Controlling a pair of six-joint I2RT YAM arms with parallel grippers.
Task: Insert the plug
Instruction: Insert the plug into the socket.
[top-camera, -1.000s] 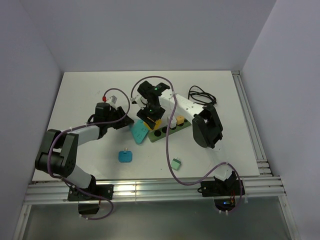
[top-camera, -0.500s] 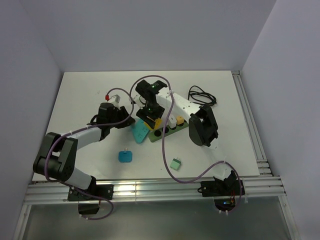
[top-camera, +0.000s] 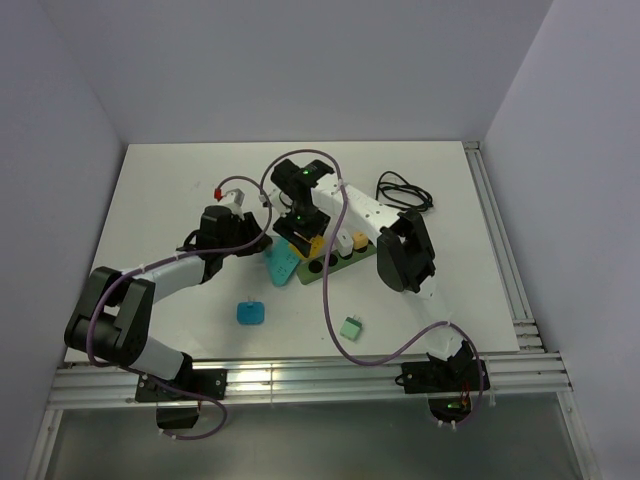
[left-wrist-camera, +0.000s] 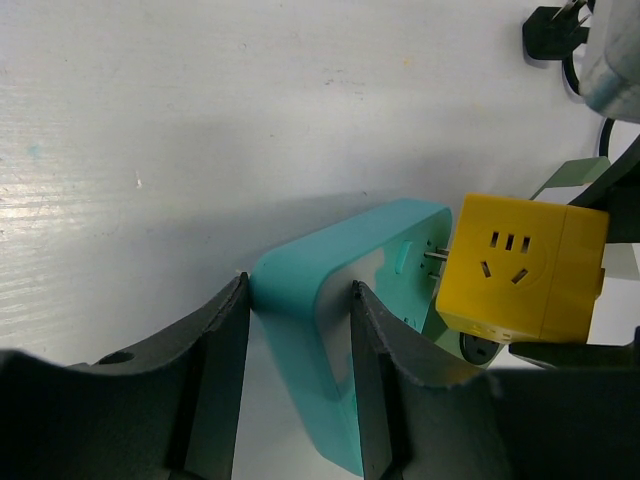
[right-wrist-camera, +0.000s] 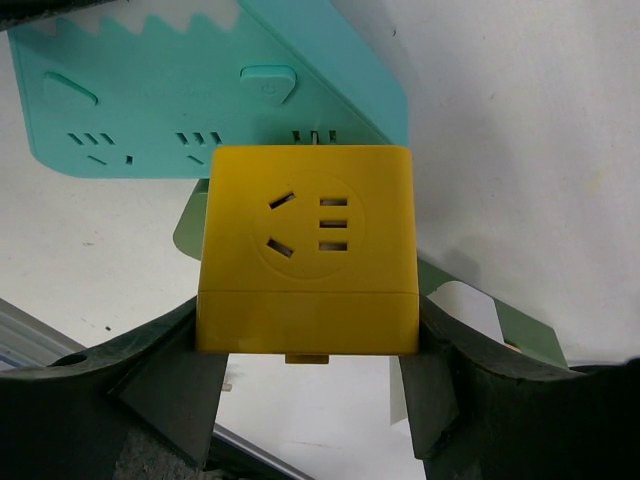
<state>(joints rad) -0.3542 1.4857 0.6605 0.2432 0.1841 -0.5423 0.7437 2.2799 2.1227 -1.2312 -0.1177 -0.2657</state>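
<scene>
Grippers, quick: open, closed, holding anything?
Left gripper: closed on the teal power strip.
Right gripper: closed on the yellow socket cube.

White bench (top-camera: 160, 200) under me, matte and evenly lit. In the middle sits a flat dark-green board with round holes (top-camera: 352, 258). Just beside its left end is a teal plastic power strip (top-camera: 279, 264), tilted, held up off the surface by my left gripper. Toward the near edge lie a small blue rounded adapter (top-camera: 250, 313) and a small green square plug (top-camera: 351, 326), well apart. Far right, there's a coiled black cable (top-camera: 405, 192).
</scene>
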